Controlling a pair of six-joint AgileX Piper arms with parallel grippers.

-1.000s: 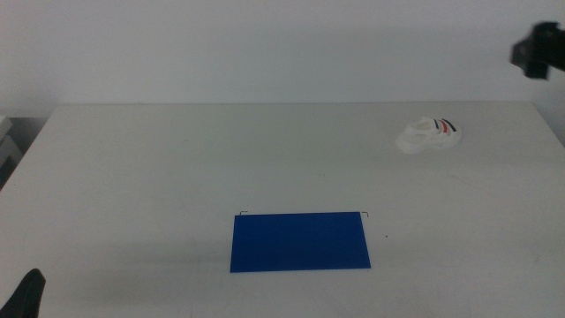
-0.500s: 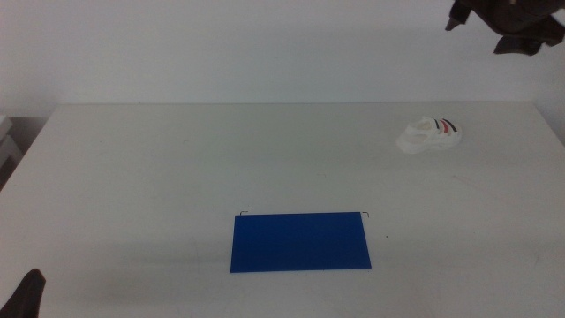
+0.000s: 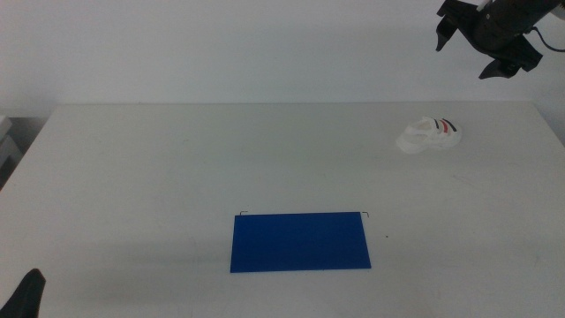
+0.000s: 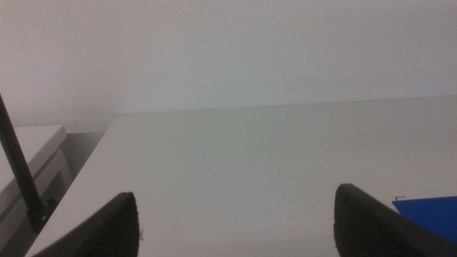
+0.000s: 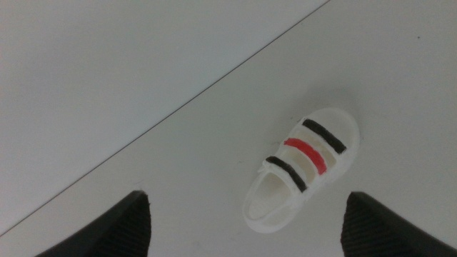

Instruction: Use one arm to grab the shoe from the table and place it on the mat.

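The white shoe (image 3: 429, 135) with red and black stripes lies on the table (image 3: 177, 168) at the far right. It also shows in the right wrist view (image 5: 303, 168), lying on its sole. My right gripper (image 3: 473, 49) is open and empty, high in the air above and a little right of the shoe. The blue mat (image 3: 300, 240) lies flat at the front middle of the table; its corner shows in the left wrist view (image 4: 428, 210). My left gripper (image 4: 235, 221) is open and empty, and waits at the table's front left corner, where its tip (image 3: 26, 293) shows.
The table's far edge (image 5: 214, 82) runs just behind the shoe. The table's left edge (image 4: 86, 164) is near my left gripper, with a white cabinet (image 4: 28, 157) beyond it.
My right arm has come in at the top right and moved left, to above the shoe. The shoe, the mat and the left gripper have not moved.
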